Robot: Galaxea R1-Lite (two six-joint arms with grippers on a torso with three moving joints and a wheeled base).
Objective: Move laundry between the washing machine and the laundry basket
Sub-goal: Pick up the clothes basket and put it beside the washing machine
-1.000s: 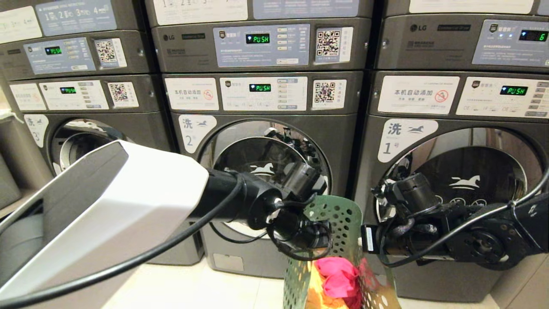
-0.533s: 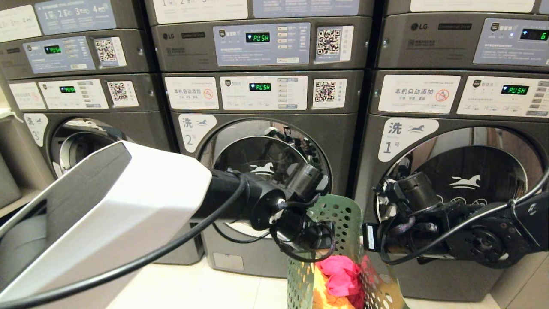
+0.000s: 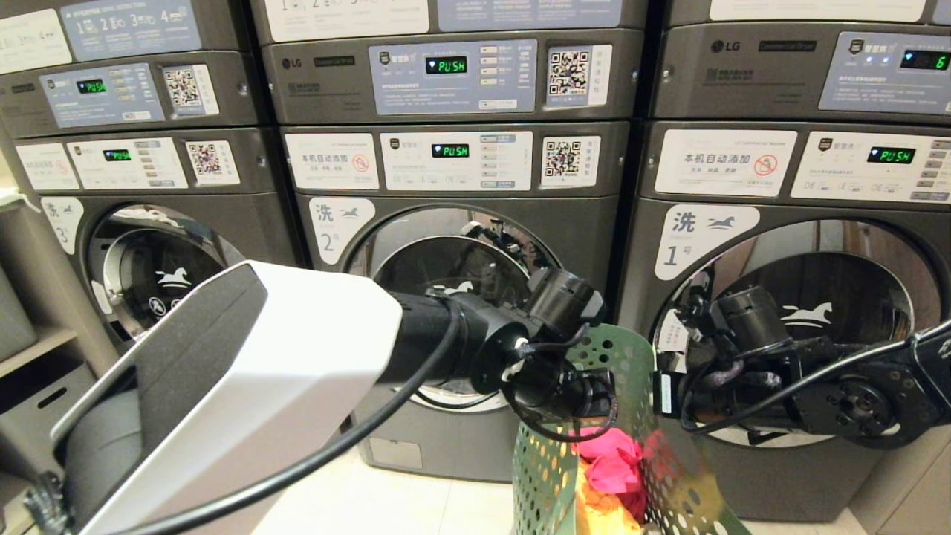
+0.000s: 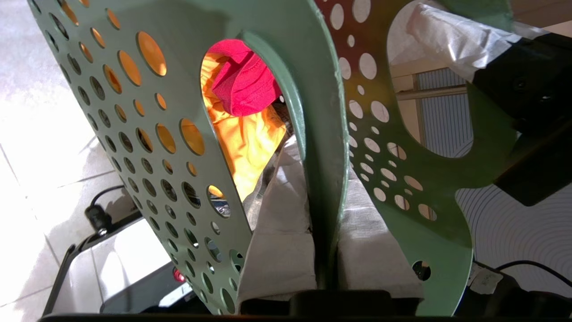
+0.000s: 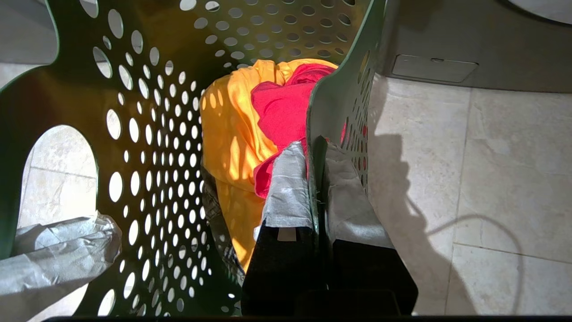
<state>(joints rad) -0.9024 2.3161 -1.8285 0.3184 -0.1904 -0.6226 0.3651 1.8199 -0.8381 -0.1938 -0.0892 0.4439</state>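
Note:
The green laundry basket (image 3: 620, 364) hangs off the floor between my two grippers, in front of the gap between machines 2 and 1. My left gripper (image 4: 321, 167) is shut on the basket's wall (image 4: 134, 125) beside a handle cut-out. On the opposite rim (image 5: 330, 103), my right gripper (image 5: 315, 150) is also shut. Inside lies the laundry: a pink-red garment (image 3: 613, 461) on a yellow-orange one (image 5: 232, 134), with a grey-green piece low down. The washing machine (image 3: 438, 260) marked 2 stands just behind, its round door closed.
Machine 3 (image 3: 156, 275) stands on the left and machine 1 (image 3: 802, 312) on the right, with a second row stacked above. A shelf unit (image 3: 30, 349) sits at the far left. My white left forearm (image 3: 245, 386) covers much of the lower left. Pale floor tiles (image 5: 491, 179) lie below.
Both arms have carried the basket to the right and slightly upward. The left forearm has swung right, uncovering more of machine 3's door. Both grips are unchanged.

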